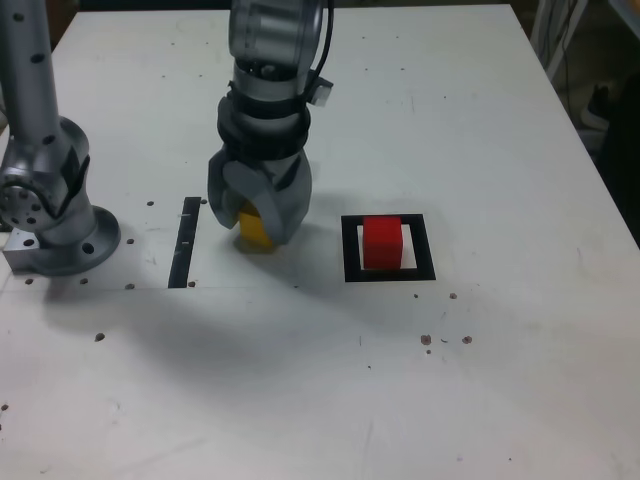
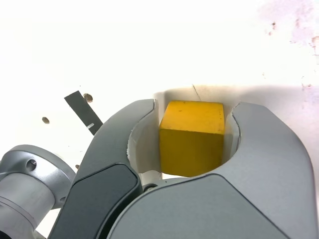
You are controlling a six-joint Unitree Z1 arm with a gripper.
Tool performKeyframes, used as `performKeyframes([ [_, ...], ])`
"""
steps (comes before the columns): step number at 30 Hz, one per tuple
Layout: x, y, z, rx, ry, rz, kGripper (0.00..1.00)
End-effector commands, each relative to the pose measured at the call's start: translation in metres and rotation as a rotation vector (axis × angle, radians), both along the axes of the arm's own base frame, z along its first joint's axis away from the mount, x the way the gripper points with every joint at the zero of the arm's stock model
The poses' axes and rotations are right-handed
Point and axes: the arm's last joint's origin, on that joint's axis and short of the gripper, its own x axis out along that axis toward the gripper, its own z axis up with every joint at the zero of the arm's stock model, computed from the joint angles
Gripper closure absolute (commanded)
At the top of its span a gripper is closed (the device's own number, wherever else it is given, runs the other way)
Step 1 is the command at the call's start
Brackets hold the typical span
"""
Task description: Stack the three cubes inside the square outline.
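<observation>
1. white table (image 1: pixel 240 400) scattered with small dark spots.
2. black square outline (image 1: pixel 351 250) on it, red cube (image 1: pixel 383 244) inside.
3. straight black strip (image 1: pixel 184 243), between outline and round arm base (image 1: pixel 85 252).

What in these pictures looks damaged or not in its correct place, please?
The gripper has ragged, worn-looking inner edges on its jaws, around the yellow cube. The white tabletop has scattered dark spots, perhaps pits. Nothing looks spilled or toppled.
</observation>
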Motion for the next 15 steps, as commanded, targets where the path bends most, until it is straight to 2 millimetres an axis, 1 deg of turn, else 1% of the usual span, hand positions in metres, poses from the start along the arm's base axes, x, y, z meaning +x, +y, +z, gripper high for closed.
performKeyframes([
  [1,0.001,-0.001,0.002,-0.005,-0.004,-0.004,0.81],
  [6,-0.003,-0.001,0.006,-0.01,0.044,0.035,0.83],
  [9,-0.003,-0.001,0.017,0.007,0.068,0.069,0.83],
  [12,0.002,-0.001,0.039,0.019,0.059,0.1,0.83],
  [15,0.008,-0.004,0.071,0.03,0.021,0.139,0.83],
])
